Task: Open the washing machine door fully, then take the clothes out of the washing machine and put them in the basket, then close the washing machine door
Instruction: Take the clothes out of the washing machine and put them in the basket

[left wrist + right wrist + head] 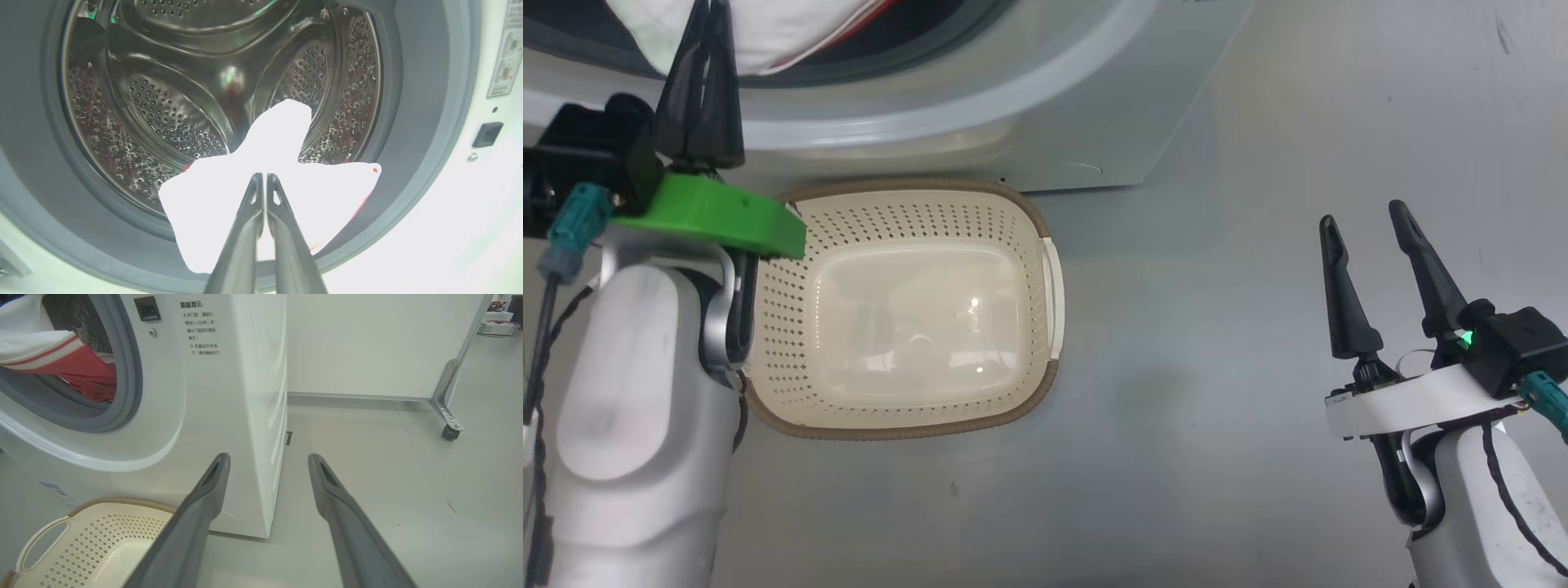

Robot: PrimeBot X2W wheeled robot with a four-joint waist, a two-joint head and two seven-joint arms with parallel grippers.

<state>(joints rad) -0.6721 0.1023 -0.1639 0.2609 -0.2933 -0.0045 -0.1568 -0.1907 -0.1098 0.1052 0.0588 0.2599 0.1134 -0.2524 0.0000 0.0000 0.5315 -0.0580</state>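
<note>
Unloading is just starting; the basket (907, 186) is sitting empty mid-frame.
The left gripper (263, 176) is pressing shut against the clothes (229, 212) in the washing machine (229, 396); the right gripper (1364, 214) is hanging spread.

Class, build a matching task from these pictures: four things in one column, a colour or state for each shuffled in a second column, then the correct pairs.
1. left gripper
2. right gripper
3. basket
4. clothes

A. cream, nothing in it
B. fingers apart
C. red and white
D. fingers together

Pairs: 1-D, 2-B, 3-A, 4-C
</note>
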